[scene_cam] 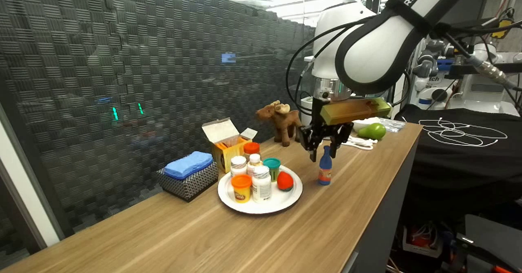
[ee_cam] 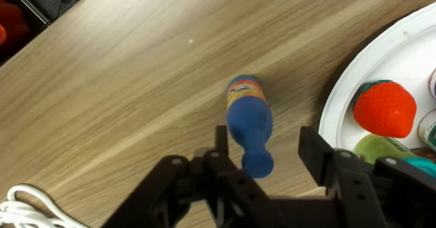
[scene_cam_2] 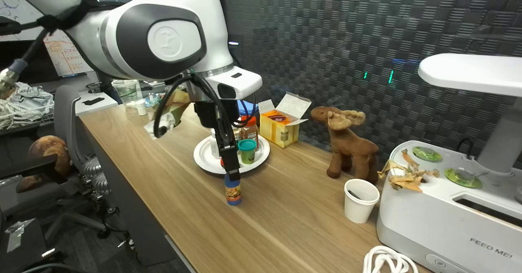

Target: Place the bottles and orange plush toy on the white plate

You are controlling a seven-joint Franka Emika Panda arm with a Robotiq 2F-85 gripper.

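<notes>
straddling the upper part of the slim, long-necked, orange-labelled blue bottle [ee_cam: 250, 117], your black two-fingered pincer [scene_cam: 323, 154] has its jaws apart; in the wrist view one finger sits closer to it, and you cannot tell whether they touch. the bottle stands upright on the wood-grained table [scene_cam: 163, 232], near the round white plate [scene_cam: 285, 201]. on it you have the red-orange strawberry-shaped toy [scene_cam: 285, 181], three white-capped bottles [scene_cam: 261, 187], an orange-lidded yellow tub [scene_cam: 241, 190], a teal-lidded green tub [scene_cam: 272, 172] and a red-lidded jar [scene_cam: 251, 149]. near the plate stands an open yellow cardboard box [scene_cam_2: 280, 130], with a brown plush moose [scene_cam_2: 350, 144] farther along.
</notes>
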